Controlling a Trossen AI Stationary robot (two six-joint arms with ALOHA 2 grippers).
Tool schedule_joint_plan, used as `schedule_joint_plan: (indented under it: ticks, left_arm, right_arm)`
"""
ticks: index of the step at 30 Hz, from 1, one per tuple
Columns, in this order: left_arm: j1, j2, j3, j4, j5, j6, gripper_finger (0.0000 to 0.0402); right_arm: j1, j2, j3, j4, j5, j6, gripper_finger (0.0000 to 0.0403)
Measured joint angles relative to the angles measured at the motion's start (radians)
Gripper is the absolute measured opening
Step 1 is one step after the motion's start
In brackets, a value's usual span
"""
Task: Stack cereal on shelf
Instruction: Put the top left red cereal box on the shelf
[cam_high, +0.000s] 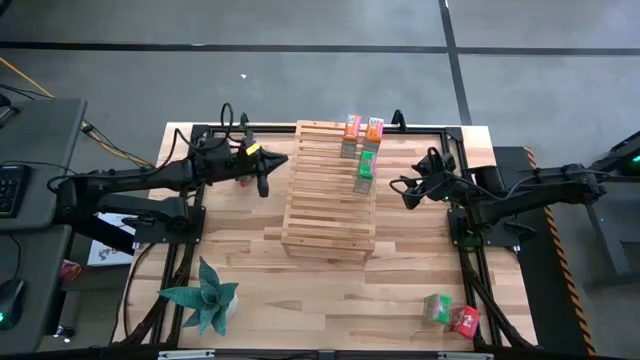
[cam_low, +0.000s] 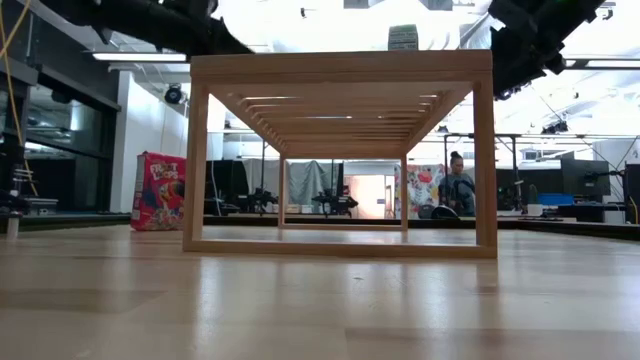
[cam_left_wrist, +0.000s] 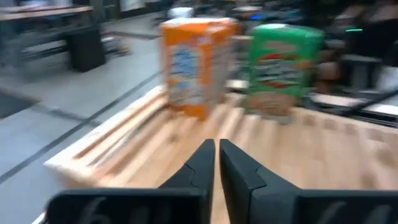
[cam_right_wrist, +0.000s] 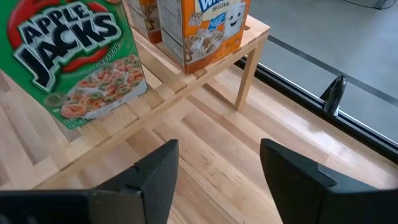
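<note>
The shelf (cam_high: 330, 190) stands at table centre. 2 orange cereal boxes (cam_high: 352, 127) (cam_high: 374, 129) stand on its far right tier, with 1 green cereal box (cam_high: 366, 165) on the slats just in front of them. A second green box (cam_high: 436, 307) and a red box (cam_high: 465, 320) lie near the table's front right corner. The right gripper (cam_right_wrist: 217, 168) hangs beside the shelf's right edge, fingers spread, holding nothing. The left gripper (cam_left_wrist: 216, 163) hovers at the shelf's left side, fingers closed and empty.
</note>
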Motion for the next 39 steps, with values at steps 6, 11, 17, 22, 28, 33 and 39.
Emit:
schedule_joint_plan:
  ticks: [6,11,17,22,28,33,39]
  left_arm:
    - [0.075,0.0,0.062,-0.142,-0.056,-0.032,0.0097]
    - [0.142,0.028,0.191,-0.449,-0.108,-0.039,0.0184]
    - [0.209,0.086,0.314,-0.818,-0.23,-0.104,0.0256]
    - [0.273,0.125,0.335,-0.983,-0.211,-0.126,0.0277]
    - [0.362,0.193,0.334,-1.029,-0.122,-0.105,0.0278]
    - [0.41,0.266,0.334,-1.052,-0.127,-0.091,0.0278]
    - [0.419,0.319,0.337,-1.044,-0.058,-0.072,0.0278]
  right_arm:
    - [0.0,0.039,0.0,-0.015,0.002,-0.023,0.0229]
    - [0.0,0.06,0.0,-0.015,0.003,-0.045,0.0229]
    - [0.0,0.065,0.0,-0.019,0.004,-0.045,0.0229]
    - [0.0,0.066,0.0,-0.022,0.004,-0.046,0.0229]
    - [0.0,0.066,0.0,-0.023,0.004,-0.045,0.0229]
    - [0.0,0.066,0.0,-0.023,0.004,-0.037,0.0229]
    - [0.0,0.066,0.0,-0.023,0.004,-0.035,0.0229]
